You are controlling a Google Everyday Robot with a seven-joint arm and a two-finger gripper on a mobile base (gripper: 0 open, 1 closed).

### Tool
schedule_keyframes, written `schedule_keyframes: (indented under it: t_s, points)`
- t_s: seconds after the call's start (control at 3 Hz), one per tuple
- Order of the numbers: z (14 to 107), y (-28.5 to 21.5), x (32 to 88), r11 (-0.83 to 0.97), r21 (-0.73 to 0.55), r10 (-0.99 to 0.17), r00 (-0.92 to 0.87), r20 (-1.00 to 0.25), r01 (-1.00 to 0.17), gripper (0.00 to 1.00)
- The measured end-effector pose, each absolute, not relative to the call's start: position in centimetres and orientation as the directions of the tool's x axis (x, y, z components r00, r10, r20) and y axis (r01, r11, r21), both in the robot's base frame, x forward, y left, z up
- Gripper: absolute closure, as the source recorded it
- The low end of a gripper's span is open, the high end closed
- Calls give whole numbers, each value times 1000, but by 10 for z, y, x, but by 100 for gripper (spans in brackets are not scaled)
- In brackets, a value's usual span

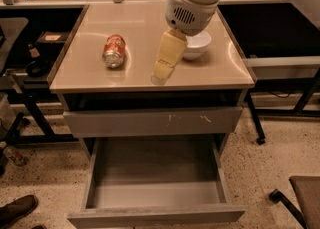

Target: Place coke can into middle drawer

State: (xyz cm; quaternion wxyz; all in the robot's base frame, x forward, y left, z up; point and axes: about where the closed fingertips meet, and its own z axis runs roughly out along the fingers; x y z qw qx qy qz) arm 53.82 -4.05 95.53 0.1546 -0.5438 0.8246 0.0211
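The coke can (114, 50) is a red can that lies on its side on the left part of the beige cabinet top (135, 28). My gripper (161, 73) hangs from the white arm over the middle of the top, to the right of the can and apart from it, holding nothing. The middle drawer (155, 170) is pulled out below, with a smooth grey inside and nothing in it.
A white bowl (196, 46) stands on the top just behind the gripper, partly hidden by the arm. A shut grey drawer front with white scuff marks (152, 121) sits above the open drawer. Chairs and table legs stand at both sides.
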Motion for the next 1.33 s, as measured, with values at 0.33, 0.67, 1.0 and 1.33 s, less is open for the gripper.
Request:
schedule_keyframes:
  t_s: [0.33, 0.67, 1.0, 1.33]
  points:
    - [955, -41, 538, 408, -133, -890, -361, -278, -903, 0]
    - [954, -22, 554, 424, -120, -869, -367, -332, -897, 0]
    - [953, 0, 576, 413, -87, -860, -358, -364, -906, 0]
    - [948, 18, 595, 398, -63, -862, -350, -366, -915, 0]
